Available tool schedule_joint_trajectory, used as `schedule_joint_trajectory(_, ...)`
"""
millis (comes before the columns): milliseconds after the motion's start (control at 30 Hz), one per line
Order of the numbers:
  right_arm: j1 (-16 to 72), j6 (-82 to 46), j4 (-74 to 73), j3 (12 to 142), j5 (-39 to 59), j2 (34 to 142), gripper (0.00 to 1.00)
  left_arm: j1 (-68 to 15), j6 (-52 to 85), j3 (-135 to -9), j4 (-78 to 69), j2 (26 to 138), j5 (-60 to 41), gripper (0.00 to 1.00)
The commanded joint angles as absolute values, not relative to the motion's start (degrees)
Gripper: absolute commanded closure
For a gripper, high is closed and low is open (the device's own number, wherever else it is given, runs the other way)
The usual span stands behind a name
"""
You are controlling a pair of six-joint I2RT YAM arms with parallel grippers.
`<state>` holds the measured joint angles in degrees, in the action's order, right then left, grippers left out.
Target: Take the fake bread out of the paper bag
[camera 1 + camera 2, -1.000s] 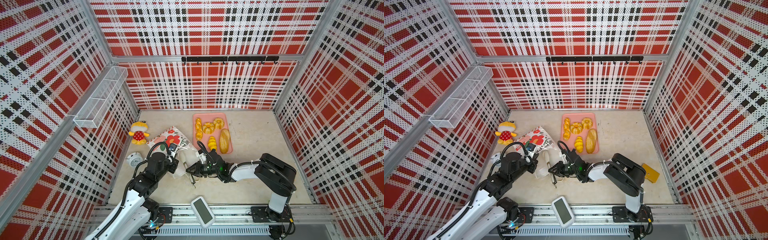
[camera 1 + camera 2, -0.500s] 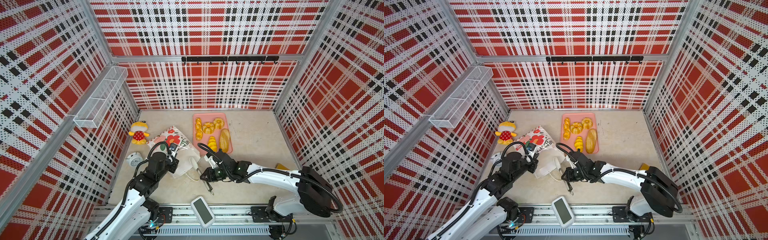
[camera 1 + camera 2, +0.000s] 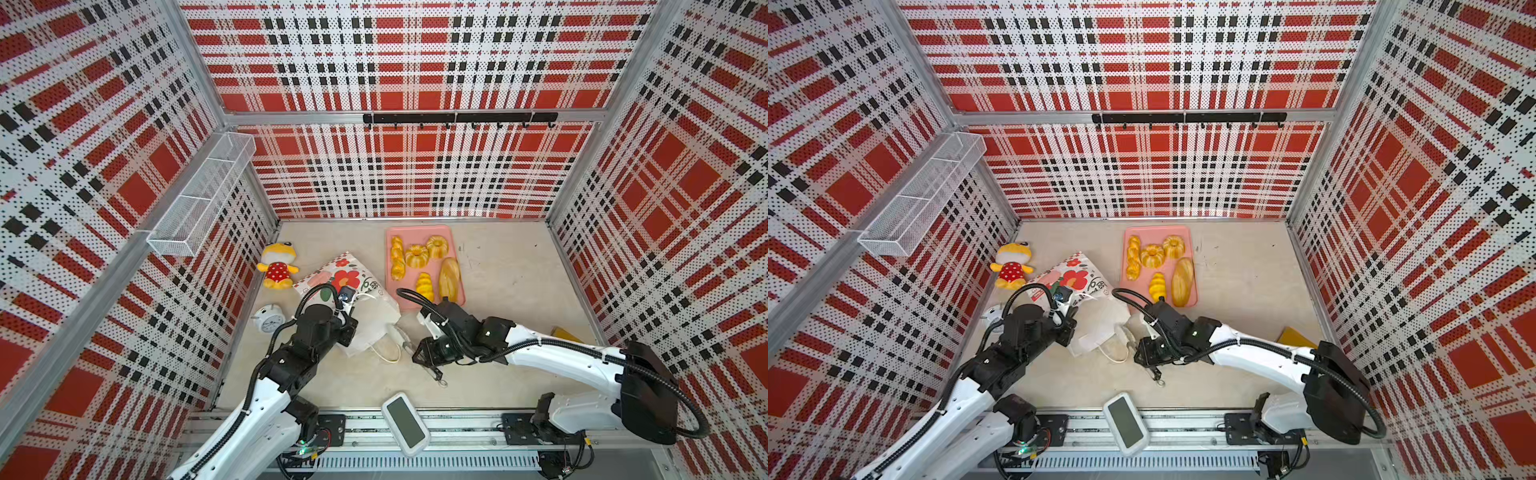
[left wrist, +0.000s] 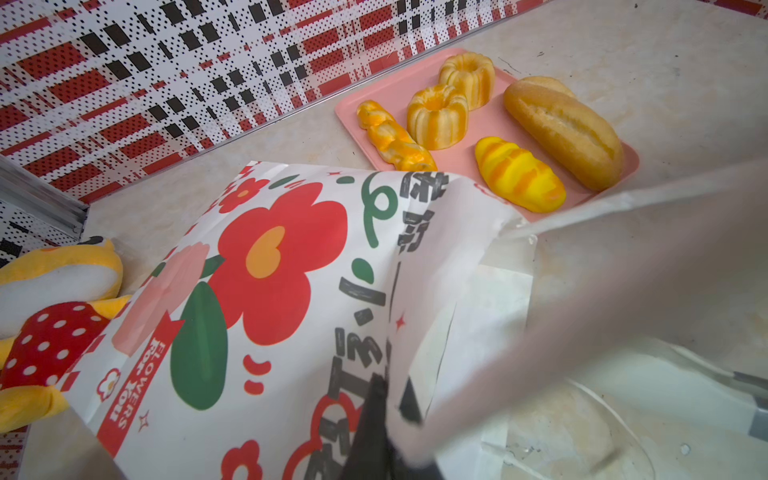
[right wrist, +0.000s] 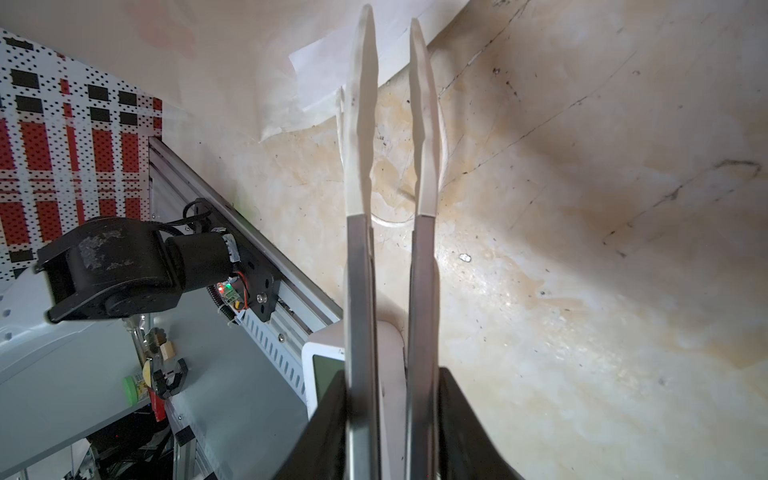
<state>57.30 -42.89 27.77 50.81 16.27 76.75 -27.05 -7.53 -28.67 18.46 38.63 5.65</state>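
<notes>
The paper bag (image 3: pixel 353 286) (image 3: pixel 1077 278) (image 4: pixel 270 291) lies on its side, flower print up, mouth toward the front. My left gripper (image 3: pixel 349 330) (image 4: pixel 390 399) is shut on the bag's upper mouth edge. My right gripper (image 3: pixel 424 356) (image 5: pixel 392 415) is shut on metal tongs (image 5: pixel 359 124) with white tips. The tips stand slightly apart and empty just outside the bag's mouth, over its cord handle (image 3: pixel 388 355). Fake bread sits on the pink tray (image 3: pixel 390 291): a long loaf (image 3: pixel 449 276) (image 4: pixel 561 124), a croissant (image 3: pixel 424 286), two ring cakes (image 3: pixel 417 255) and a twisted stick (image 3: pixel 397 257). The bag's inside is hidden.
A yellow plush toy (image 3: pixel 276 266) and an alarm clock (image 3: pixel 269 318) lie left of the bag by the wall. A white screen device (image 3: pixel 405 419) rests on the front rail. A yellow flat object (image 3: pixel 567 334) is at the right wall. A wire basket (image 3: pixel 203 199) hangs on the left wall.
My right arm pulled the tongs back out from the bag's mouth, rightward and toward the front, and the tongs' tips parted a little. The left gripper kept its hold on the bag.
</notes>
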Motion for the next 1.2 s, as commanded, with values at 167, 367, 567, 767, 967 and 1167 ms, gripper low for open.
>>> schedule_joint_trajectory(167, 57.47, -41.31, 31.57, 53.63, 14.78, 71.82, 0.62, -27.33, -7.09, -30.24, 16.41, 38.54, 5.87, 1.00)
schedule_joint_trajectory(367, 57.40, -41.35, 32.78, 54.74, 14.04, 70.74, 0.59, -27.30, -7.33, -30.39, 16.35, 38.63, 5.74, 1.00)
schedule_joint_trajectory(567, 57.47, -40.92, 33.50, 55.91, 14.15, 71.01, 0.55, -27.33, -7.82, -30.41, 16.57, 38.63, 5.79, 1.00)
schedule_joint_trajectory(767, 57.46, -41.95, 30.13, 55.97, 15.91, 71.63, 0.55, -27.33, -8.15, -30.50, 16.61, 38.59, 5.88, 1.00)
schedule_joint_trajectory(967, 57.37, -49.95, 13.27, 51.79, 17.01, 73.04, 0.58, -27.28, -8.38, -30.48, 15.87, 38.84, 5.54, 1.00)
schedule_joint_trajectory(1167, 57.38, -61.36, -9.13, 48.04, 17.18, 80.01, 0.59, -27.33, -8.37, -30.68, 15.91, 39.29, 5.31, 1.00)
